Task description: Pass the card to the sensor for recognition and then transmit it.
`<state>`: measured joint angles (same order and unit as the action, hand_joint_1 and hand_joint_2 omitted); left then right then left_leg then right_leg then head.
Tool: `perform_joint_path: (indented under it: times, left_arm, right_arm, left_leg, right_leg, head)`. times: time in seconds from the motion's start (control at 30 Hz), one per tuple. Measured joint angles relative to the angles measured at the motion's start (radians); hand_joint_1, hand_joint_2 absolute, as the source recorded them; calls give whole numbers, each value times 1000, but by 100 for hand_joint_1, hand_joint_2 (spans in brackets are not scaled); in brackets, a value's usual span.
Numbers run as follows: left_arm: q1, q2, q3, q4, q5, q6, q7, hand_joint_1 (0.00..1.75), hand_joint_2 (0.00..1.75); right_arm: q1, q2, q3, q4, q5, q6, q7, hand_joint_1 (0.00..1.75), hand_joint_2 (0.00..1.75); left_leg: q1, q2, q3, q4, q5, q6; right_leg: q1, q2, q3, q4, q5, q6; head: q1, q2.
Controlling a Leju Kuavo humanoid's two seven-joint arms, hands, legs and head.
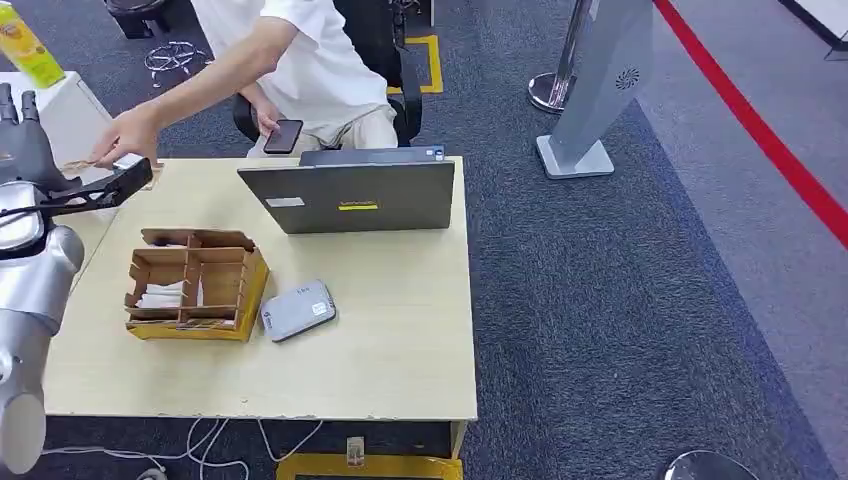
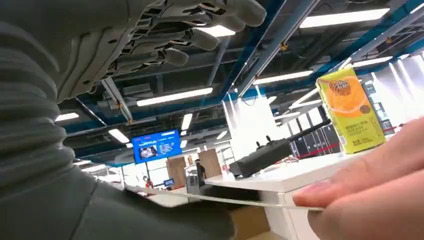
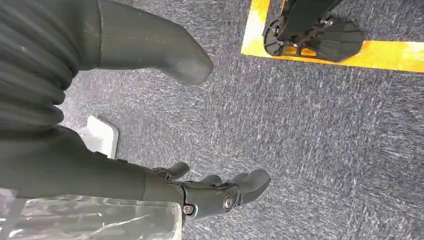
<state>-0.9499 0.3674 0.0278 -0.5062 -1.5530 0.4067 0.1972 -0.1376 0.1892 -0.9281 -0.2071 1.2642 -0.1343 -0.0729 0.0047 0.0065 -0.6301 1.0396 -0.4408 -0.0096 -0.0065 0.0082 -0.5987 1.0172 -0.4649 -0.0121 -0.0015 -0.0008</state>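
Left wrist view, card: a thin pale flat card point(image 2: 220, 200) seen edge-on, level, one end against the robot's left hand point(image 2: 150, 45), the other end pinched between a person's fingertips point(image 2: 350, 190)
Head view, card: a small pale sliver point(image 1: 78, 165) at the table's far left corner, between the person's hand point(image 1: 125, 135) and the left hand point(image 1: 100, 190); too small to tell more
Left hand: raised over the far left corner of the table, dark fingers point(image 2: 210, 37) spread and stretched out above the card, thick grey thumb under it; whether the thumb grips the card or merely bears it I cannot tell
Right hand: dark hand point(image 3: 220, 192) hanging over blue-grey carpet point(image 3: 310, 125), fingers loosely apart, nothing in it
Person: seated behind the table in a white shirt, one arm reaching to the card, a black phone point(image 1: 283, 135) in the other hand
Sensor: a flat grey rounded reader box point(image 1: 297, 310) lying on the light wooden table point(image 1: 400, 330), just beside the tray, well apart from the card
Tray: a brown cardboard tray with compartments point(image 1: 195, 285), white paper in one
Laptop: a grey laptop point(image 1: 350, 195), open, its back towards the robot
Carton: a yellow drink carton point(image 2: 350, 112) upright on a white cabinet beyond the card
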Motion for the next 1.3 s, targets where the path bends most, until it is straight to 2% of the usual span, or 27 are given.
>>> perform_joint_path:
  times: [1.03,1.1,1.2,1.3]
  left_arm:
    - [-24,-1,-17,47,1,19,-18,175,175]
    - [-20,-1,-17,47,16,56,-50,175,175]
    - [4,-5,-17,42,83,117,-144,175,175]
    - [88,-28,-17,-45,166,140,-234,175,175]
  right_arm:
    - [0,0,0,0,1,6,3,0,175]
    - [0,0,0,0,0,6,3,0,175]
    - [1,0,0,0,-10,6,0,0,175]
    - [7,0,-2,0,-22,4,-1,0,175]
  left_leg:
    - [0,0,0,0,0,0]
    - [0,0,0,0,0,0]
    - [0,0,0,0,0,0]
    - [-1,0,0,0,0,0]
  right_leg:
    - [0,0,0,0,0,0]
    - [0,0,0,0,0,0]
    - [0,0,0,0,0,0]
    - [0,0,0,0,0,0]
  head:
    - [0,0]
    - [0,0]
    - [0,0]
    - [0,0]
